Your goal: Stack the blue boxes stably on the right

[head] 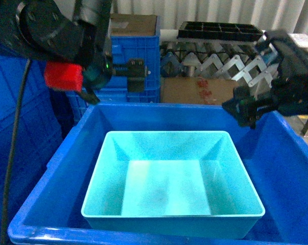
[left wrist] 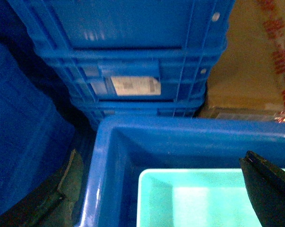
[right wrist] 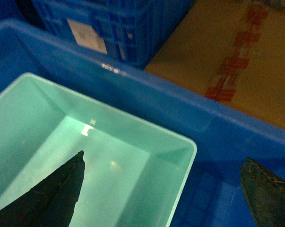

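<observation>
The light turquoise box (head: pixel 169 178) sits nested inside the larger dark blue box (head: pixel 291 168), level and near its middle. My left gripper (head: pixel 114 84) hovers open above the dark blue box's far left corner. In the left wrist view this gripper (left wrist: pixel 160 156) has one finger outside the dark blue wall (left wrist: pixel 104 156) and the other over the turquoise box (left wrist: pixel 203 198). My right gripper (head: pixel 245 81) hangs open above the far right corner. In the right wrist view it (right wrist: pixel 163 158) straddles the turquoise box's corner (right wrist: pixel 180 142), holding nothing.
Ribbed dark blue crates (head: pixel 138 51) stand stacked behind the boxes, with more blue crates (head: pixel 21 127) on the left. A cardboard box (head: pixel 194 89), a folding roller conveyor (head: pixel 220 66) and a black tray (head: pixel 220 30) are at the back right.
</observation>
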You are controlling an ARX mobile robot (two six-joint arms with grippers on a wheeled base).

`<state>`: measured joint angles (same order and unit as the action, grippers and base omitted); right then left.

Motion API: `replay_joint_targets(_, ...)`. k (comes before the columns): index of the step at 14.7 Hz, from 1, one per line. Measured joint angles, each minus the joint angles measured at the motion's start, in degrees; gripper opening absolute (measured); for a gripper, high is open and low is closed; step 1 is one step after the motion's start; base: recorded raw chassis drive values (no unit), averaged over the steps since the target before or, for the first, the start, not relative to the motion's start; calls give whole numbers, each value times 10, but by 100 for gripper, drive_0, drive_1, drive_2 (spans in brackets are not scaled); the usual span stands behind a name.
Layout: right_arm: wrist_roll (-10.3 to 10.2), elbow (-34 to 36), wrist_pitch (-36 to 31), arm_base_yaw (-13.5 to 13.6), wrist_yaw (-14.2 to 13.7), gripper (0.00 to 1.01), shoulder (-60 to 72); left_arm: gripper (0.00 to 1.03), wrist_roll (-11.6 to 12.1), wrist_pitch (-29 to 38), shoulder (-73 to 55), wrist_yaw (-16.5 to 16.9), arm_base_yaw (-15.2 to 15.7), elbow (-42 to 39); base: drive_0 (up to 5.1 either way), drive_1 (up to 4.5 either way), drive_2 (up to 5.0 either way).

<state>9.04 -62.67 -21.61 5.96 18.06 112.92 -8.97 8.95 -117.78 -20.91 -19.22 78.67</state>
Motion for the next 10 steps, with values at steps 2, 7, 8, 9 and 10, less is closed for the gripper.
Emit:
replay_joint_targets(2, -27, 11, -8, -13, 9, 98, -67, 98, 20, 21, 70, 4, -3, -37, 0, 0, 0)
replay_joint_targets(7, -83, 70, 27, -49, 24, 98, -291, 98, 77, 71, 307, -12, -1, -179, 0, 0, 0)
replay_joint_targets(8, -99, 135, 64, -49, 20, 98, -405, 98, 56, 39, 432, -38, -10, -266, 0, 0, 0)
replay_joint_targets(9, -123, 191, 127, -53, 12, 98, -523, 98, 29, 26, 508, -51, -23, -309, 0, 0, 0)
replay_joint_targets(10, -133, 206, 136, -53, 11, 98, -570, 98, 24, 29, 508, -52, -23, -302, 0, 0, 0)
